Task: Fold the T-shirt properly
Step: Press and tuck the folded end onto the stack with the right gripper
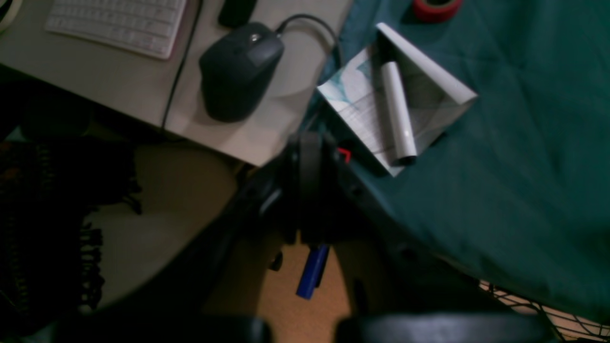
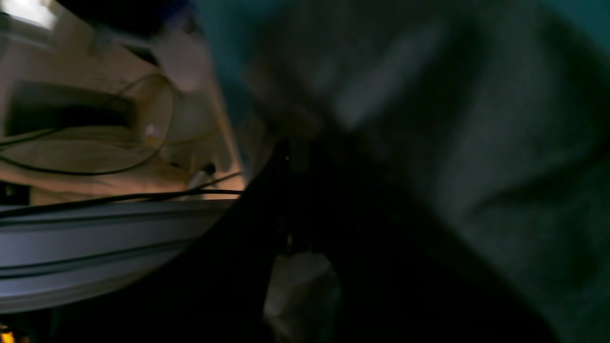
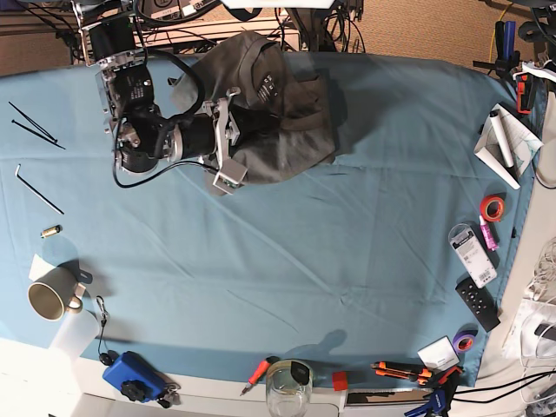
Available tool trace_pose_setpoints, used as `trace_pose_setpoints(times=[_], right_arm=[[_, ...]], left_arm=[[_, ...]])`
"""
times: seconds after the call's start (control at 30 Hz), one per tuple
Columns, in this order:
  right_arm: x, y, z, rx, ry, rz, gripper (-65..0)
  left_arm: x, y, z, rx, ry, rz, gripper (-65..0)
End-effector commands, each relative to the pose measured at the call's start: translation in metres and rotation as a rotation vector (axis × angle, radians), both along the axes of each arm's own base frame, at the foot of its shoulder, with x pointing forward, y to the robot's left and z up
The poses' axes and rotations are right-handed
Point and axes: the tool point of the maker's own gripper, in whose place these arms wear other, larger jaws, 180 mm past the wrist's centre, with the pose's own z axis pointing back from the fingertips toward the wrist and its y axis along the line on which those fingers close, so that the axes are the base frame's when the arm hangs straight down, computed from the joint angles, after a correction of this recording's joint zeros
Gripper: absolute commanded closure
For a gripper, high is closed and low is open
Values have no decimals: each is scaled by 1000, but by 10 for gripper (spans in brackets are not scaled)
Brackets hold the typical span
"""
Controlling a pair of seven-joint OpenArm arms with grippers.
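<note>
Only base shows T-shirt bunched (right wrist blurred); left wrist: mouse.

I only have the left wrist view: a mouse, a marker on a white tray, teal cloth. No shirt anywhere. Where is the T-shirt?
Observer: In the base view, the T-shirt lies bunched and unfolded at the top edge of the tablecloth.
Operator: Is either arm on it?
Observer: The right gripper is shut at the shirt's lower left edge in that view. I cannot tell whether it pinches fabric.
</note>
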Motion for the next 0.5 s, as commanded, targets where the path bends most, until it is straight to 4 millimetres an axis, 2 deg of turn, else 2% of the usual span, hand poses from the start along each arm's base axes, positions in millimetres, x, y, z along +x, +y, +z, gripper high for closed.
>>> trace_pose_setpoints(times=[0.0,0.2,0.27,0.33,0.47], right_arm=[[8,-4,2,-7,-23,-13,0],[13,-32,-47,-136,58,-102,0],[15,-38,-57,-150,84,-126,0],[16,-38,-56,-141,93,-131,0],[19,-23,-31,-38,83,-109,0]], left_arm=[[4,1,11,29,-32,-14,0],[4,1,10,29,-30,-13,0],[4,1,10,29,-30,-13,0],[3,1,10,28,-28,-13,0],[3,1,10,28,-28,-13,0]])
